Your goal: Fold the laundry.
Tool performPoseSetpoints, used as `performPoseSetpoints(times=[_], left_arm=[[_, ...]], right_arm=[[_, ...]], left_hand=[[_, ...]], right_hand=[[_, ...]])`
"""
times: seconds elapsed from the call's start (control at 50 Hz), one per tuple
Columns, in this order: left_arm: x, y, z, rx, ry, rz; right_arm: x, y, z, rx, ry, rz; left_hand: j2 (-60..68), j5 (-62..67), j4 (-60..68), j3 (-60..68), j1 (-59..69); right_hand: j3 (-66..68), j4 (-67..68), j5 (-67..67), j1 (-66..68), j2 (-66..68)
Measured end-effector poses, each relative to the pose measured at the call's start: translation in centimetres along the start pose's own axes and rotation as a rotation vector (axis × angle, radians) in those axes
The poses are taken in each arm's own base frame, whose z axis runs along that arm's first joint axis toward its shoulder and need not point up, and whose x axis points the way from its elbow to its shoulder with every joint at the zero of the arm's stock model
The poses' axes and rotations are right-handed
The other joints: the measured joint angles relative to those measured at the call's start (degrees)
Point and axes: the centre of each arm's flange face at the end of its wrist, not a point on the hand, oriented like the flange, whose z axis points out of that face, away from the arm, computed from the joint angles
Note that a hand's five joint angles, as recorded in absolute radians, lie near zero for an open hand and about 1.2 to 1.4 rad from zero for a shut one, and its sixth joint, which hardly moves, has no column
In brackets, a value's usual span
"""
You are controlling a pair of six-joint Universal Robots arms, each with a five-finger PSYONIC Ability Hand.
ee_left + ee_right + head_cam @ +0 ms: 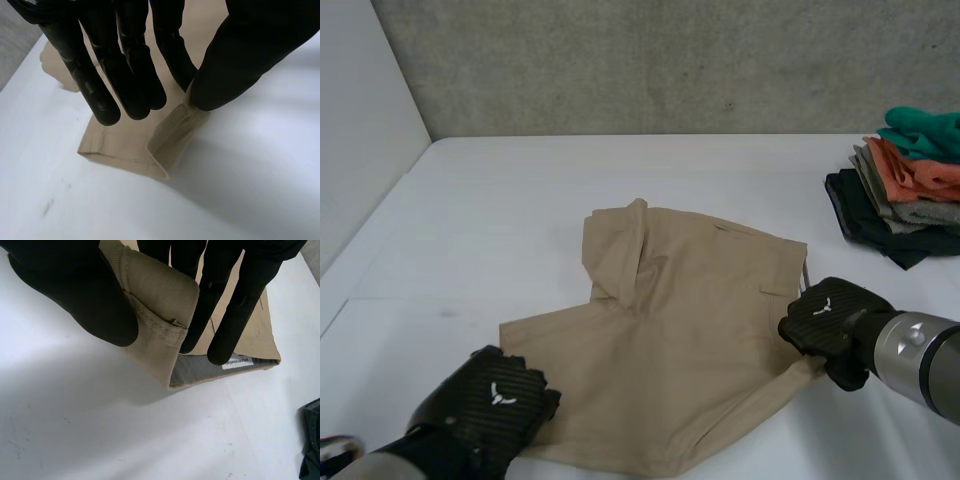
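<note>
Tan shorts (680, 350) lie crumpled in the middle of the white table (520, 200). My left hand (495, 400) is at their near left corner. In the left wrist view its thumb (240, 65) and fingers (130, 75) pinch a raised fold of the tan cloth (172, 135). My right hand (830, 320) is at the right edge by the waistband. In the right wrist view its thumb (75, 295) and fingers (235, 305) pinch the waistband edge (160, 305), lifted off the table, with the grey lining and a white label (237, 361) showing below.
A stack of folded clothes (910, 190) sits at the far right of the table, dark at the bottom, orange and green on top. A grey concrete wall (670, 60) stands behind the table. Bare white tabletop lies to the far left.
</note>
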Motion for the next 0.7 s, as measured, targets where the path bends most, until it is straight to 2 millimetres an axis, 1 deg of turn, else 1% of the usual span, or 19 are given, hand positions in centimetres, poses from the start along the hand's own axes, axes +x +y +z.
performPoseSetpoints(times=[0.04, 0.08, 0.1, 0.12, 0.14, 0.16, 0.2, 0.24, 0.26, 0.3, 0.36, 0.38, 0.44, 0.46, 0.48, 0.56, 0.58, 0.64, 0.7], left_arm=[[-0.1, -0.4, 1.3, 0.026, -0.017, -0.002], [-0.2, -0.7, 2.2, 0.045, -0.032, -0.005], [-0.4, -1.0, 3.2, 0.07, -0.053, -0.01], [-0.6, -1.3, 3.7, 0.085, -0.065, -0.014], [-0.9, -1.7, 4.4, 0.108, -0.085, -0.02], [-1.1, -2.0, 5.0, 0.126, -0.1, -0.024], [-1.8, -2.8, 6.2, 0.17, -0.133, -0.035], [-2.3, -3.5, 7.1, 0.203, -0.152, -0.041], [-2.8, -4.3, 8.0, 0.24, -0.165, -0.043], [-3.2, -5.3, 8.9, 0.282, -0.176, -0.04], [-4.2, -7.1, 11.0, 0.361, -0.184, -0.012], [-4.6, -7.8, 12.0, 0.389, -0.185, 0.007], [-5.9, -9.0, 14.8, 0.436, -0.186, 0.073], [-6.2, -9.2, 15.4, 0.442, -0.187, 0.087], [-6.7, -9.4, 16.8, 0.453, -0.188, 0.123], [-8.1, -9.4, 20.8, 0.476, -0.189, 0.243], [-8.4, -9.2, 22.0, 0.48, -0.187, 0.279], [-8.8, -8.5, 24.3, 0.488, -0.179, 0.349], [-8.9, -7.4, 26.7, 0.498, -0.154, 0.406]], right_arm=[[-0.2, 0.3, 0.6, 0.005, 0.008, -0.005], [-0.3, 0.5, 1.0, 0.006, 0.009, -0.004], [-0.5, 0.8, 1.7, 0.006, 0.01, -0.002], [-0.6, 1.0, 2.0, 0.004, 0.008, 0.0], [-0.8, 1.2, 2.4, 0.003, 0.006, 0.005], [-0.9, 1.3, 2.7, 0.001, 0.004, 0.009], [-1.1, 1.6, 3.2, -0.001, 0.001, 0.02], [-1.2, 1.8, 3.5, -0.002, -0.001, 0.026], [-1.3, 1.9, 3.7, 0.0, 0.0, 0.032], [-1.3, 1.9, 3.8, 0.002, 0.0, 0.036], [-1.3, 1.9, 3.9, 0.009, 0.005, 0.041], [-1.3, 1.9, 3.9, 0.012, 0.007, 0.042], [-1.3, 1.8, 4.0, 0.017, 0.011, 0.044], [-1.3, 1.8, 4.0, 0.017, 0.012, 0.044], [-1.3, 1.8, 4.0, 0.019, 0.014, 0.046], [-1.3, 1.8, 4.0, 0.024, 0.018, 0.052], [-1.3, 1.9, 4.0, 0.024, 0.019, 0.054], [-1.3, 1.9, 4.1, 0.026, 0.02, 0.057], [-1.4, 2.0, 4.3, 0.025, 0.019, 0.06]], left_hand=[[-0.2, -0.1, -0.1, -0.1, -0.1], [-4.4, -3.7, -4.0, -3.8, -2.3], [-16.0, -14.5, -15.0, -14.7, -14.2], [-16.0, -14.5, -15.0, -14.7, -14.2], [-34.2, -32.7, -33.3, -33.7, -35.3], [-42.4, -42.2, -42.9, -41.9, -45.2], [-52.9, -52.8, -53.3, -52.4, -51.1], [-53.9, -54.1, -54.5, -53.7, -51.1], [-54.0, -54.1, -54.6, -53.8, -51.1], [-54.0, -54.1, -54.6, -53.8, -51.2], [-54.0, -54.0, -54.6, -53.7, -50.9], [-53.9, -53.8, -54.5, -53.7, -50.9], [-53.9, -53.8, -54.3, -53.6, -50.9], [-53.9, -53.8, -54.3, -53.6, -50.9], [-53.9, -53.8, -54.3, -53.6, -50.9], [-53.9, -53.8, -54.3, -53.6, -50.9], [-53.9, -53.8, -54.3, -53.6, -50.9], [-53.9, -53.8, -54.3, -53.6, -50.9], [-53.8, -53.7, -54.3, -53.6, -50.9]], right_hand=[[0.0, 0.0, 0.0, 0.0, 0.0], [0.0, 0.0, 0.0, 0.0, 0.0], [0.0, 0.0, 0.0, 0.0, 0.0], [0.0, 0.0, 0.0, 0.0, 0.0], [0.0, 0.0, 0.0, 0.0, 0.0], [0.0, 0.0, 0.0, 0.0, 0.0], [0.0, 0.0, 0.0, 0.0, 0.0], [0.0, 0.0, 0.0, 0.0, 0.0], [0.0, 0.0, 0.0, 0.0, 0.0], [0.0, 0.0, 0.0, 0.0, 0.0], [0.0, 0.0, 0.0, 0.0, 0.0], [0.0, 0.0, 0.0, 0.0, 0.0], [0.0, 0.0, 0.0, 0.0, 0.0], [0.0, 0.0, 0.0, 0.0, 0.0], [0.0, 0.0, 0.0, 0.0, 0.0], [0.0, 0.0, 0.0, 0.0, 0.0], [0.0, 0.0, 0.0, 0.0, 0.0], [0.0, 0.0, 0.0, 0.0, 0.0], [0.0, 0.0, 0.0, 0.0, 0.0]])
